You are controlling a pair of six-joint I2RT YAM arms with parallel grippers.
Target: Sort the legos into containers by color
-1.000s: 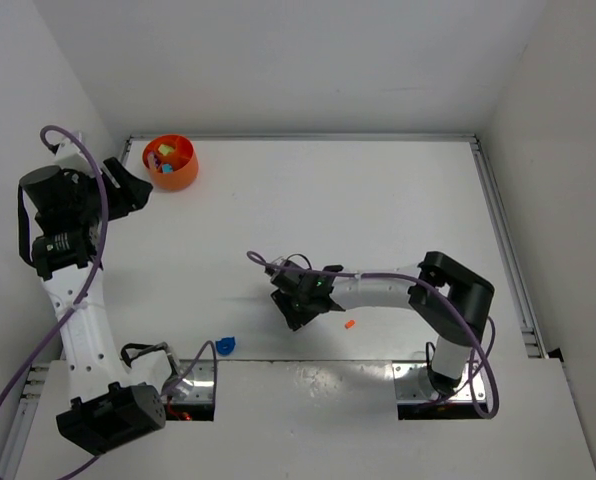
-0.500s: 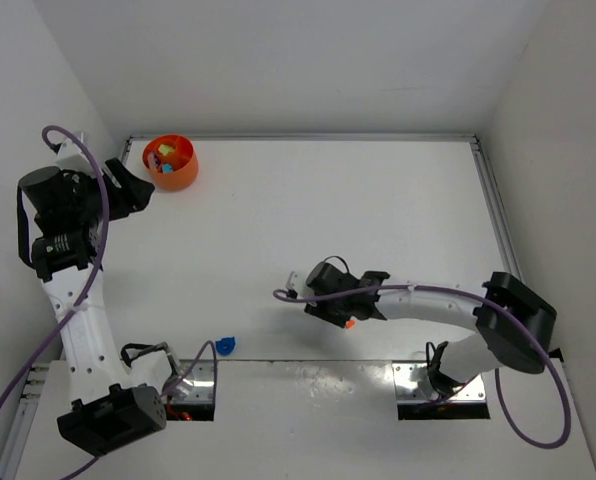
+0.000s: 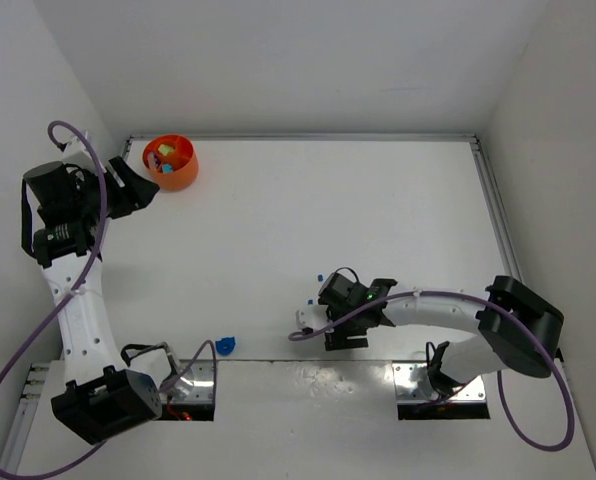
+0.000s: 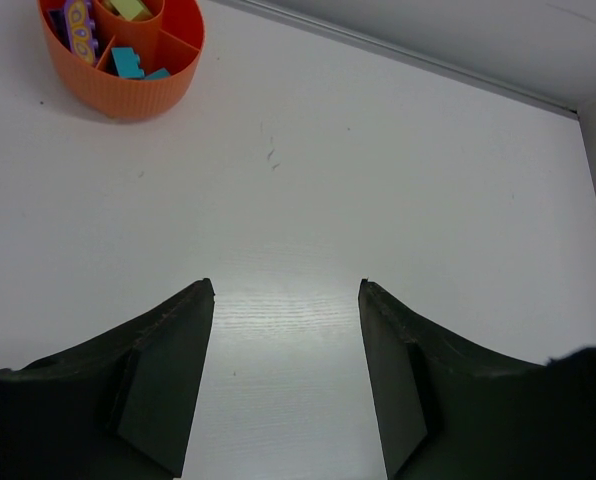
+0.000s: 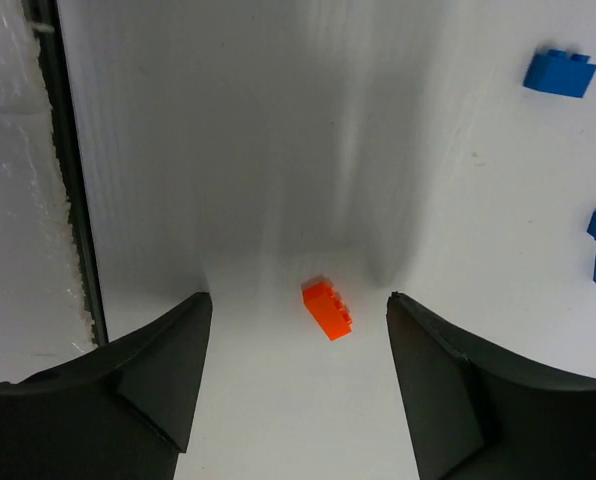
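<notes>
1. We found the small orange studded plastic brick (image 5: 327, 309) lying on the white table (image 3: 378, 200), close to its near edge and right of centre.
2. It sat between the fingers of the right gripper (image 5: 298, 298), whose jaws were spread wide and touched nothing.
3. We judged the brick light, stiff and smooth. A pinch across its flat side walls looked safest. It lay askew to the jaws, so a corner grip could have let it twist or pop out.
4. Small blue plastic pieces (image 5: 560, 72) lay on the brick's far side, apart from it.
5. The round bright orange plastic bowl with inner dividers (image 4: 128, 95) stood at the far left corner, well apart from the brick. A teal brick (image 4: 128, 62) and a purple piece (image 4: 76, 20) lay in separate compartments.
6. The left gripper (image 4: 286, 290) hung near that bowl, with its jaws spread and empty.
</notes>
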